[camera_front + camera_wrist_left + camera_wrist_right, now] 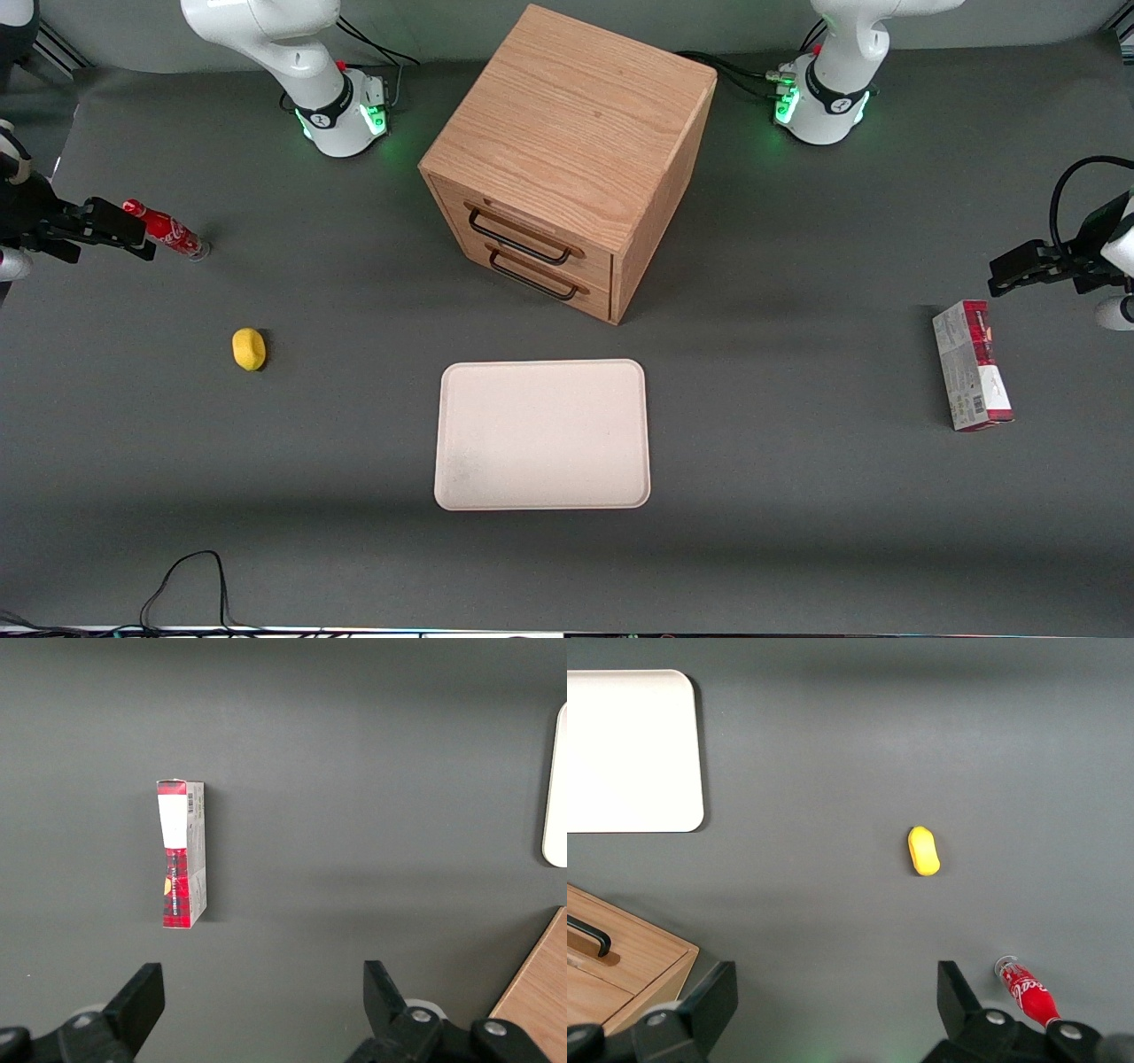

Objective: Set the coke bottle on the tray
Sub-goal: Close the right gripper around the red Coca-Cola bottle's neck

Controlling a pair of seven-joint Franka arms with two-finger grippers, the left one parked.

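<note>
The coke bottle (166, 230) lies on its side on the dark table, toward the working arm's end, with red cap, red label and clear base. It also shows in the right wrist view (1027, 989), just outside one finger (963, 1003), not between the jaws. My right gripper (120, 232) hovers open and empty beside the bottle's cap end; nothing but bare table shows between its fingers (833, 997). The cream tray (540, 434) lies flat and empty near the table's middle, nearer the front camera than the cabinet; it also shows in the right wrist view (629, 753).
A wooden two-drawer cabinet (567, 151) stands mid-table, its drawers shut. A yellow lemon (249, 349) lies between bottle and tray, nearer the camera. A red-and-grey carton (971, 365) lies toward the parked arm's end. A black cable (190, 576) loops at the front edge.
</note>
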